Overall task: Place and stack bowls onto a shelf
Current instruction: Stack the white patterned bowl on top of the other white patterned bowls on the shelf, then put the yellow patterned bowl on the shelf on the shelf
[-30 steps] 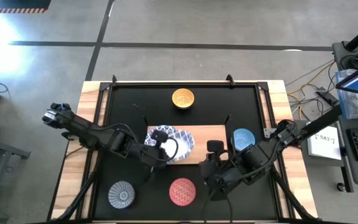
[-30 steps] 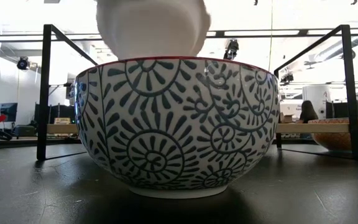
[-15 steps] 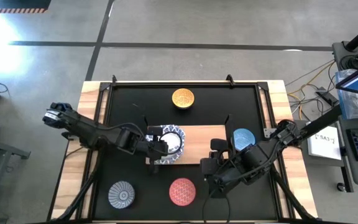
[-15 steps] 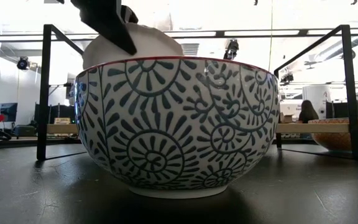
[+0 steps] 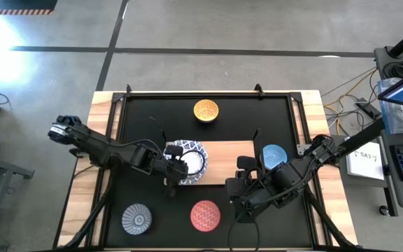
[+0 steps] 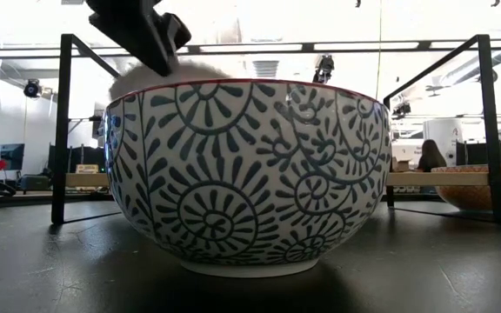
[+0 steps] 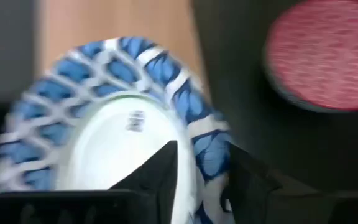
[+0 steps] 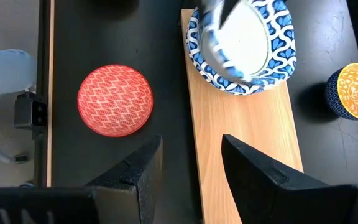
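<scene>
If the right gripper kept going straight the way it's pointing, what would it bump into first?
Probably the shelf: the right gripper points along this wooden board toward the stacked blue-and-white bowls at its far end. Its height above the board is unclear.

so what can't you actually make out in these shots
- Low view: the big patterned bowl up close hides most of the table; only a dark gripper part and part of a whitish bowl show above its rim.
- Left wrist view: motion blur, though the left gripper visibly still grips the blue-and-white bowl.
- High view: how many bowls sit stacked on the shelf is too small to count.
</scene>
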`<move>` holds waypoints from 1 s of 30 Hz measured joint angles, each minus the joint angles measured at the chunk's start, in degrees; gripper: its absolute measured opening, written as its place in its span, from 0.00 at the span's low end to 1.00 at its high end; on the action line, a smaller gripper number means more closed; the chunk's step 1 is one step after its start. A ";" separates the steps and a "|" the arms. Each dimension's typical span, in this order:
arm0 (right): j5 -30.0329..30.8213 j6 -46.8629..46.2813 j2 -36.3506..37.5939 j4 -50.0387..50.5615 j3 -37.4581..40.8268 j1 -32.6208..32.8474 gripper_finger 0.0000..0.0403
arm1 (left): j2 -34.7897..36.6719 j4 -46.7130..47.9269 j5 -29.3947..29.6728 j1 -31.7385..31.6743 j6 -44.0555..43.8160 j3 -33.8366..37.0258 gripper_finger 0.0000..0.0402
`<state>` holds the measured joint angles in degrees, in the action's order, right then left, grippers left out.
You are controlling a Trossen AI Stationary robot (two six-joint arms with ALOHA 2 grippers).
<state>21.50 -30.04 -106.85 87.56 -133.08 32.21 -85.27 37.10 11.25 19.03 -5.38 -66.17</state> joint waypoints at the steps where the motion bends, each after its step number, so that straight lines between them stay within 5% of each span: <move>1: 0.00 0.00 0.00 0.05 0.00 0.00 0.39 | 0.00 0.09 -2.07 0.07 0.07 0.00 0.28; 5: -0.45 0.00 0.00 0.24 0.00 0.00 0.39 | 0.00 0.54 -7.90 0.34 0.06 -0.31 0.33; 18: 2.01 -7.38 0.82 2.48 0.02 -2.78 0.39 | -0.02 0.44 -8.60 1.41 0.32 -4.65 0.37; 30: -0.91 11.04 0.98 2.45 0.67 -16.47 0.37 | -0.02 -1.29 -8.59 3.56 0.07 -5.14 0.36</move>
<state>20.59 -19.00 -105.86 90.00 -132.40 15.74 -85.30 35.81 2.67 22.58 -5.31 -71.31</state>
